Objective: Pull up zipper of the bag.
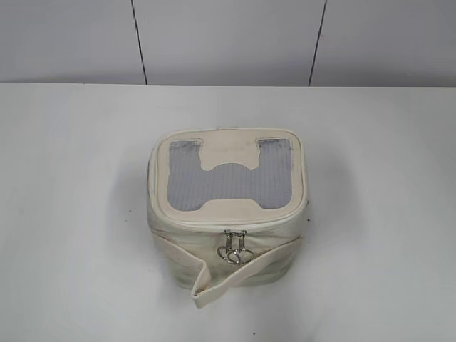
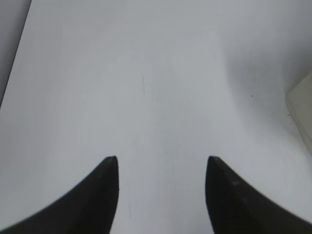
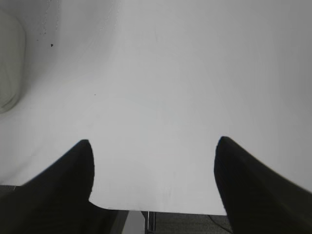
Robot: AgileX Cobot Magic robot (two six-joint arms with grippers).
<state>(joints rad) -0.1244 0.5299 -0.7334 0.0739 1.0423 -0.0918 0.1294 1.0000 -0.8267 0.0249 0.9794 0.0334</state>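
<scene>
The cream-white bag stands in the middle of the white table, its grey mesh panel facing up. The zipper runs round the top rim. Its two silver pulls with ring loops hang together at the front middle. A loose cream strap crosses the front side. Neither arm shows in the exterior view. My left gripper is open over bare table, with a bag corner at the right edge. My right gripper is open near the table's front edge, with the bag at the far left.
The white table spreads wide round the bag on all sides. A grey panelled wall stands behind it. In the right wrist view the table's front edge and dark floor below show between the fingers.
</scene>
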